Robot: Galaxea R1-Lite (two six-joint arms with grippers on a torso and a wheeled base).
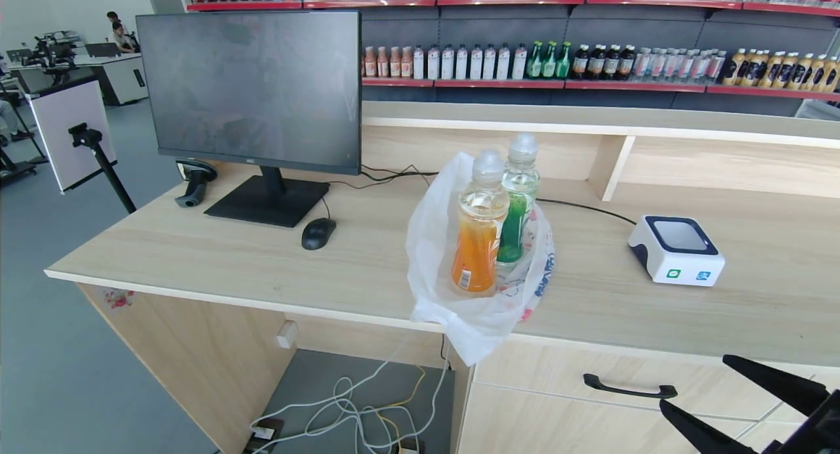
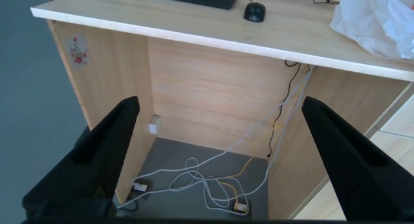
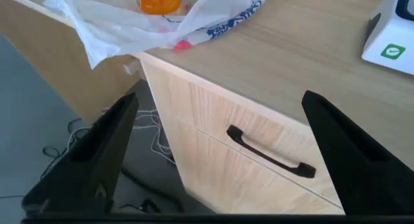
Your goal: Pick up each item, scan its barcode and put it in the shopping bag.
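Note:
A white plastic shopping bag (image 1: pixel 430 244) lies open on the wooden counter (image 1: pixel 197 250), hanging a little over its front edge. Two bottles stand upright inside it: an orange drink (image 1: pixel 478 241) in front and a green one (image 1: pixel 515 224) behind. To its right sits a white barcode scanner (image 1: pixel 676 250) with a dark glass top. My right gripper (image 1: pixel 693 382) is open and empty, low in front of the drawers, below and to the right of the bag (image 3: pixel 129 23). My left gripper (image 2: pixel 220 104) is open and empty, held just above the counter's height, before the knee space.
A monitor (image 1: pixel 249 90), a black mouse (image 1: pixel 318 233) and a handheld scanner (image 1: pixel 192 182) occupy the counter's left half. A drawer with a black handle (image 3: pixel 272 153) faces my right gripper. Loose cables (image 2: pixel 213 185) lie on the floor under the counter. Shelves of bottles stand behind.

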